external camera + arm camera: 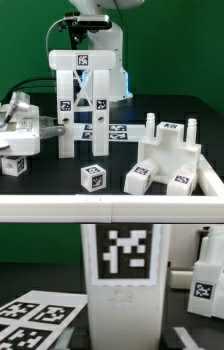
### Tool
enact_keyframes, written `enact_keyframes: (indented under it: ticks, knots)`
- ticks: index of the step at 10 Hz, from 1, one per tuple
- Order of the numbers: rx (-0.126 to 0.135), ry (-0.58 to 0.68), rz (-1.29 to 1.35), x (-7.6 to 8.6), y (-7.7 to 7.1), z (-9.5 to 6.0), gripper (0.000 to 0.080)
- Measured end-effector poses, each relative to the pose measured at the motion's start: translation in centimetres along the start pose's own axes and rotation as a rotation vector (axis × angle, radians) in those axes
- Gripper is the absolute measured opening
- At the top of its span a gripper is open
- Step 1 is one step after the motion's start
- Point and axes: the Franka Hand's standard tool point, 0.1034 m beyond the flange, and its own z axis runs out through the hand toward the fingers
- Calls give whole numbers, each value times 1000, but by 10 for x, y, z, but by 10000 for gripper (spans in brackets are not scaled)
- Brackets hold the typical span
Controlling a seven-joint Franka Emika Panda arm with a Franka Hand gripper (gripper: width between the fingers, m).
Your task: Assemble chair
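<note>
Reaching in from the left of the exterior view, the gripper (84, 47) stood low beside the X-braced frame (85, 100), pointing nearly level at the frame's left leg near its hole. The jaws were standing clear of the top bar, but whether they were bearing on that leg I could not tell. The grey fingers stood out against the white plastic in the exterior view, but the wrist view showed no finger clearly.

The frame stood upright on the desk (50, 195), its long axis vertical and square to the gripper beside it. In my judgement any coming move would therefore turn on a sideways hold, with the grip taken across the left leg. In the wrist view a tall white tagged post (122, 297), most likely one face of that same frame, filled the middle, very close to the camera.

Outward from there, the marker board (35, 317) lay flat on the desk close by the frame's feet. A small tagged cube (22, 122) sat below the gripper on the exterior view's left, close enough to crowd a sideways swing. A tagged cube (95, 177) and a smaller block (138, 178) lay in front. The notched panel (172, 150), pegs up, sat well apart on the exterior view's right. The desk looked dark, flat and matt, and nothing but the arm of another machine behind stood above the frame.
</note>
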Motion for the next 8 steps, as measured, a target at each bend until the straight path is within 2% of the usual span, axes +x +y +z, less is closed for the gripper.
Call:
enact_keyframes:
  ticks: [4,5,7,8]
  knots:
    - [-1,3,-3,-1,-1,-1,284]
    - [-2,19,-27,-13,-6,-8,284]
    - [8,18,-66,-49,-10,-21,284]
    - [5,78,-93,-63,-17,-28,285]
